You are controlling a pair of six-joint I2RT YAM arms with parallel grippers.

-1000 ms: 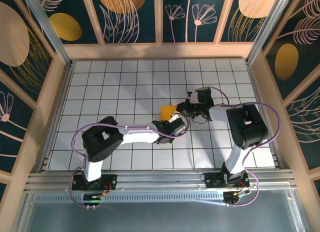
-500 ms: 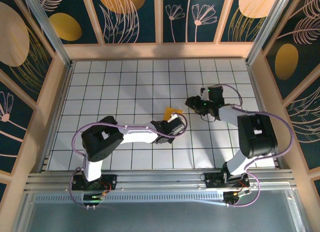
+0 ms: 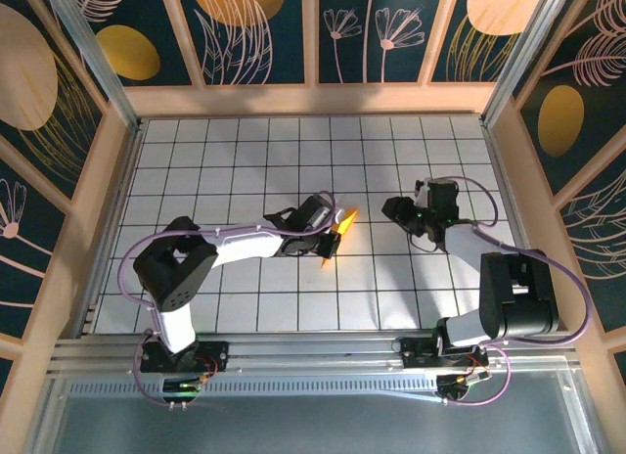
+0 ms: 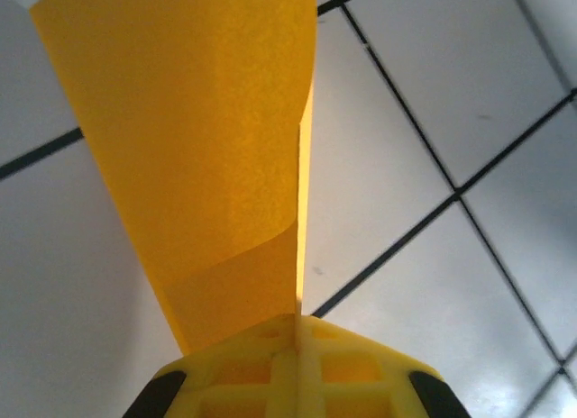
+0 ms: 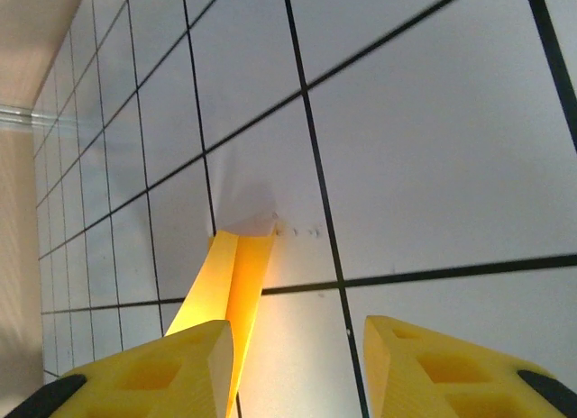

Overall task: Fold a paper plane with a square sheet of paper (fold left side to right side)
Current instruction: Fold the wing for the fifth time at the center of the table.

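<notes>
The left arm (image 3: 235,247) is reaching over the floor (image 3: 196,151) toward its middle. A second ago it was already near the middle of the floor. Now it is swinging up and turning its wrist.

The left gripper (image 3: 331,241) is sitting right at the middle of the floor and is pinching the paper (image 3: 339,227) tight. From the left wrist, the gripper (image 4: 297,346) is showing its yellow fingers (image 4: 270,382) pressed together. The paper (image 4: 207,148) is sticking out of them, with one layer lying over another.

A second ago the paper was lying flat on the floor near the middle, and both grippers were crowding over it. Now it is looking like a thin orange sliver, tipped up on its edge, just right of the floor's middle.

The right gripper (image 3: 396,207) is letting go and backing off toward the right side of the floor. From the right wrist, the gripper (image 5: 297,364) is holding its fingers apart with nothing between them. A strip of the paper (image 5: 236,274) is showing past one finger.

I think the shared pressing of this fold is over and only the left gripper is carrying the paper now. Thin paper held at one end is probably going to flop or slip, so the next fold is calling for gentle moves
</notes>
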